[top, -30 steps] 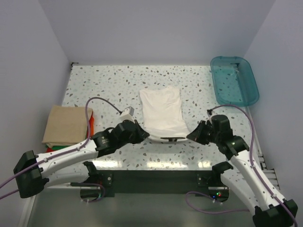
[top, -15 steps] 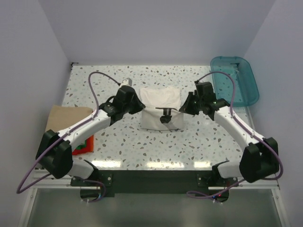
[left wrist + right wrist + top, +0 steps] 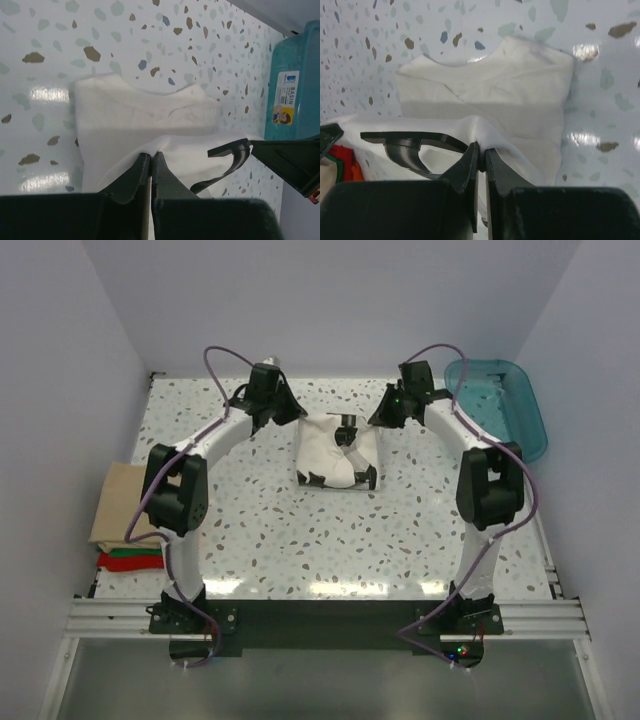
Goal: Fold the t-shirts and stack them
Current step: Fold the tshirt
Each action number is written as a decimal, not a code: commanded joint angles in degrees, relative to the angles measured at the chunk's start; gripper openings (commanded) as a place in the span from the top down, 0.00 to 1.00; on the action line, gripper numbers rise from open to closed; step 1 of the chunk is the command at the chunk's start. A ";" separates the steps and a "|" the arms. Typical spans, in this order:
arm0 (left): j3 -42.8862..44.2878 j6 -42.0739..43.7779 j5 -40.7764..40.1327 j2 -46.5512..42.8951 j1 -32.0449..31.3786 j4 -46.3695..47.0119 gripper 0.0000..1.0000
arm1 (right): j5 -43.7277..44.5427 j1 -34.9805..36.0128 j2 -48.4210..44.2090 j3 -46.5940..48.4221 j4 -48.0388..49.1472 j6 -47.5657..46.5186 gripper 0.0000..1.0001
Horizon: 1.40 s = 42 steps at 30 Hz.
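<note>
The white t-shirt (image 3: 335, 455) lies on the speckled table (image 3: 400, 530), its near half lifted and folded toward the back. My left gripper (image 3: 297, 423) is shut on the shirt's left edge; in the left wrist view (image 3: 151, 156) the cloth (image 3: 125, 112) is pinched between the fingers. My right gripper (image 3: 378, 423) is shut on the right edge; in the right wrist view (image 3: 481, 150) the cloth (image 3: 490, 95) is pinched too. Both arms reach far back. A folded tan shirt (image 3: 118, 510) tops a stack of green and red shirts (image 3: 130, 558) at the left edge.
A teal plastic bin (image 3: 497, 405) stands at the back right, also in the left wrist view (image 3: 295, 85). Purple cables loop over both arms. The enclosure walls stand close behind both grippers.
Both grippers have carried the shirt's near edge from the front of the table up and toward the back, folding the shirt over itself. The arms are now stretched far back.
</note>
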 commanded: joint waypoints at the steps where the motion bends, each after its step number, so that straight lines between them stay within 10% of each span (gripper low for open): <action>1: 8.09 2.14 5.75 7.48 3.30 2.37 1.00 | -2.74 -1.08 7.73 9.38 -0.01 -1.61 0.96; 7: 13.65 1.71 12.43 17.17 7.08 10.36 0.41 | -2.83 -2.66 17.15 17.92 1.04 -1.78 0.59; 14: 3.38 2.50 12.62 9.36 8.23 17.58 0.28 | 1.48 -3.55 10.93 10.73 3.49 -3.37 0.34; 18: -1.38 2.14 11.12 5.14 7.79 17.58 0.35 | 2.62 -3.20 5.48 3.70 5.69 -3.37 0.34; 27: -7.71 3.64 7.35 -0.67 2.52 14.24 0.85 | 2.09 1.45 -1.12 -6.15 8.86 -2.84 0.45; 42: -20.72 -0.14 3.21 0.91 -1.79 15.74 1.00 | 2.88 4.28 -0.51 -16.70 12.03 -1.88 0.47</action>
